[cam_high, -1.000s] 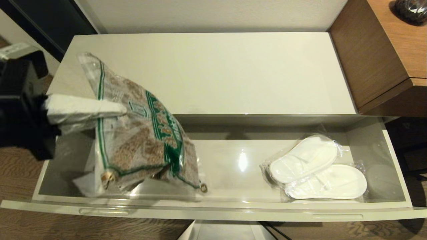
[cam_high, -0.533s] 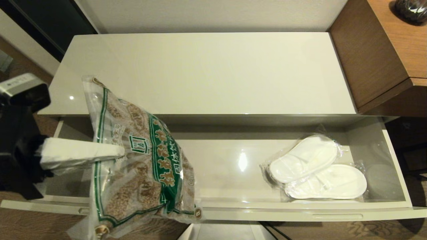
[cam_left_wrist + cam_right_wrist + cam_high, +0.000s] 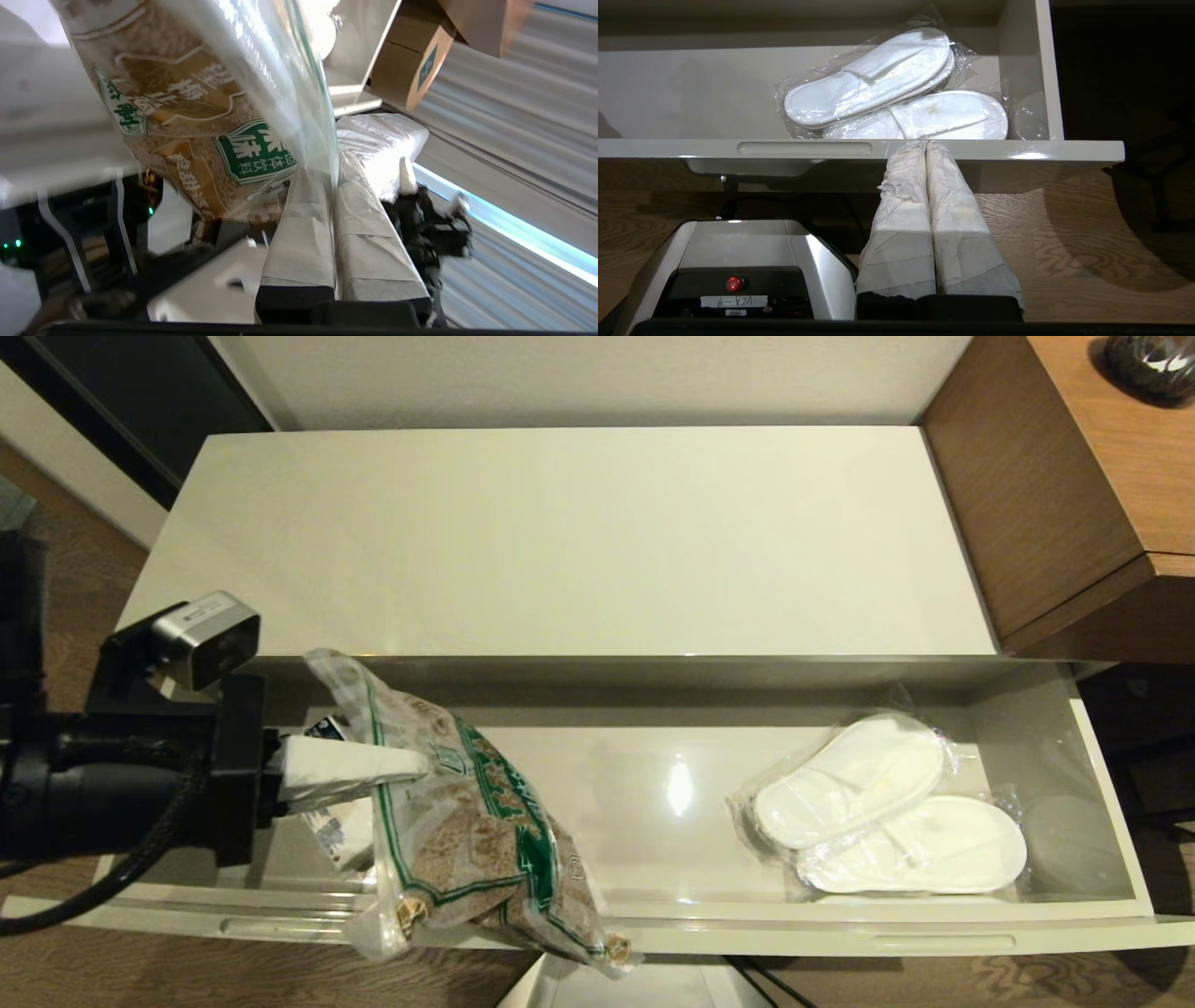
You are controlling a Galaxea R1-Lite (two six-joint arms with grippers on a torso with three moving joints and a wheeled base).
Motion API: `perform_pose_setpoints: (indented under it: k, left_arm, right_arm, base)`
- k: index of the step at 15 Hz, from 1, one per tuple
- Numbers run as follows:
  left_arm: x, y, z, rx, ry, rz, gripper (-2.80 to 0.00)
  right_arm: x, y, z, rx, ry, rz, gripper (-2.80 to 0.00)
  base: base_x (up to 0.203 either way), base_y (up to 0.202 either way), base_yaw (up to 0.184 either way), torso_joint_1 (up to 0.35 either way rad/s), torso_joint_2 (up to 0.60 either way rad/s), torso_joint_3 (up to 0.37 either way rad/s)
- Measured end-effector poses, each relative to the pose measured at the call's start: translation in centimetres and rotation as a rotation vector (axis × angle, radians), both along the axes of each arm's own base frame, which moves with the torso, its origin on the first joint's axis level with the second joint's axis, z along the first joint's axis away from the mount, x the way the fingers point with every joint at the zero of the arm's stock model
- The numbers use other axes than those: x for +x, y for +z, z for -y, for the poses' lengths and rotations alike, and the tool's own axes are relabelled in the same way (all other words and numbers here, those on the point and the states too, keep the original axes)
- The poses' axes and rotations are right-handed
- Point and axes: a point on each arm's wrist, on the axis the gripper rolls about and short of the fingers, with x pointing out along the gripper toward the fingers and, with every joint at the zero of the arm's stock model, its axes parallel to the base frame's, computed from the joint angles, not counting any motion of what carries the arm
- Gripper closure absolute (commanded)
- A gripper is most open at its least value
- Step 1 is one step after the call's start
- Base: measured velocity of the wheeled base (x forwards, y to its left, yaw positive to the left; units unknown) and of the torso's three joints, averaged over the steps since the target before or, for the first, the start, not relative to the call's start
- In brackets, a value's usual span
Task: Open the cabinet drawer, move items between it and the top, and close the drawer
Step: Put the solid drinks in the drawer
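Pincer on our left arm pinches the snack bag by its upper film; below it, contents sag, soft and slippery.

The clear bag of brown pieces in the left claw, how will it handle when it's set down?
Probably floppy: the bag droops from the left claw, its low end over the drawer rim. Glossy film may slip. Loose lumps could shift, so it likely slumps flat.
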Motion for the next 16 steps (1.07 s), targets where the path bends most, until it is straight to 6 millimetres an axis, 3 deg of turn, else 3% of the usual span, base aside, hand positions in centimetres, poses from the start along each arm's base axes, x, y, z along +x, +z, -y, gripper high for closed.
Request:
perform_pose_setpoints:
  k: [7, 14, 16]
  left_arm:
    - [6.1, -4.0, 2.2, 0.06, 0.082, -0.043, 0.0]
    - [10.7, -3.7, 3.7, -0.006, 0.165, 0.219, 0.0]
    - [11.8, -5.1, 3.9, 0.052, 0.269, 0.197, 0.0]
  right_arm:
    - [0.0, 0.0, 0.0, 0.0, 0.0, 0.0, 0.0]
    - [0.0, 0.0, 0.0, 0.0, 0.001, 0.0, 0.0]
    - [0.0, 0.0, 0.0, 0.0, 0.0, 0.0, 0.0]
  base:
    - [0.0, 0.0, 0.0, 0.0, 0.0, 0.0]
    - [0.0, 0.0, 0.0, 0.0, 0.0, 0.0]
    - [0.0, 0.0, 0.0, 0.0, 0.0, 0.0]
